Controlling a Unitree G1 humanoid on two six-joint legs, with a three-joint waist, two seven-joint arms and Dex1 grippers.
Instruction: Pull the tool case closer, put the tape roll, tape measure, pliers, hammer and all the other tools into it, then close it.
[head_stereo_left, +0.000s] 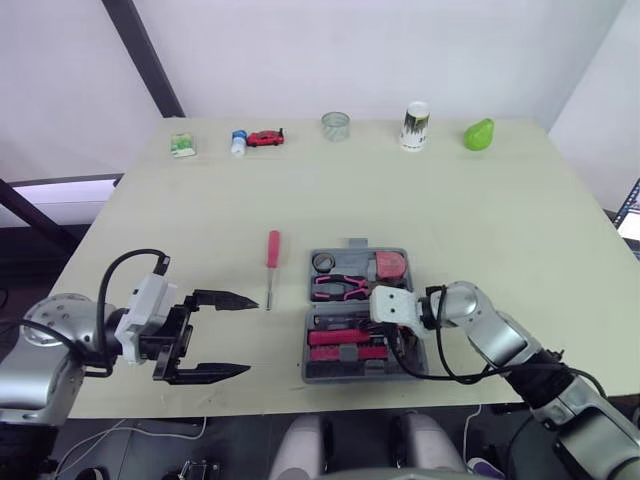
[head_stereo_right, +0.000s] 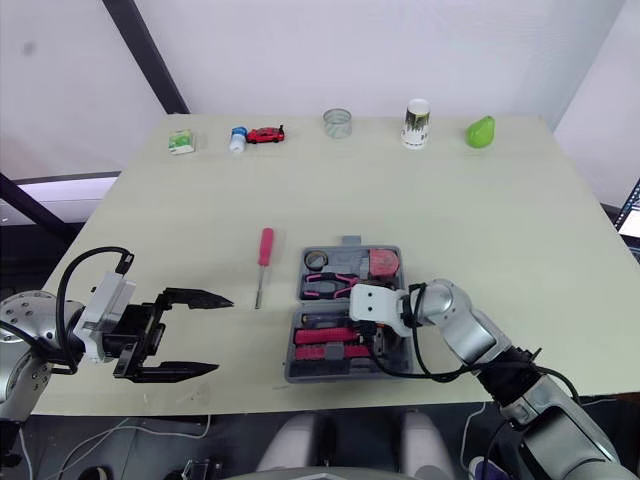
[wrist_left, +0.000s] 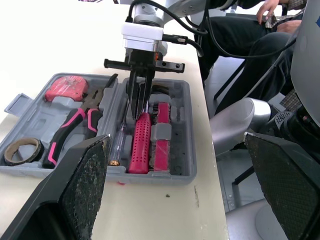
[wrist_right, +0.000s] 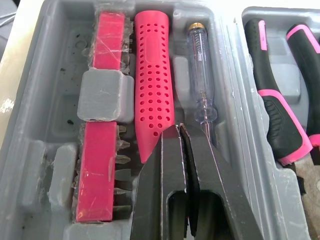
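While the case (head_stereo_left: 306, 345) lies open on the worktop (head_stereo_left: 480, 220), close to the front edge and right of centre, the right end effector (wrist_right: 178, 132) is held over its near half. The black fingers are clenched, pressed flat together, and their tips are seen at the narrow end of a pink perforated handle (wrist_right: 152, 85) that is seated in that half. On the hinge side of the handle a clear tester (wrist_right: 200, 75) is laid in its own groove, and on the other side a red bit rack (wrist_right: 97, 165) is clipped in.

In the far half, the tape roll (head_stereo_left: 323, 262) is set at the left corner and the tape measure (head_stereo_left: 390, 266) at the right, with the pliers (head_stereo_left: 340, 287) laid beside the hinge.

A red-handled screwdriver (head_stereo_left: 271, 258) is left on the worktop, just left of the case and apart from it. The left end effector (head_stereo_left: 250, 335) is released, its fingers spread wide above the front left of the worktop, one tip near the screwdriver's blade but not touching.

Along the far edge are ranged a green packet (head_stereo_left: 182, 145), a small bottle (head_stereo_left: 239, 142), a toy car (head_stereo_left: 265, 138), a jar (head_stereo_left: 335, 125), a cup (head_stereo_left: 415, 125) and a green object (head_stereo_left: 479, 134).
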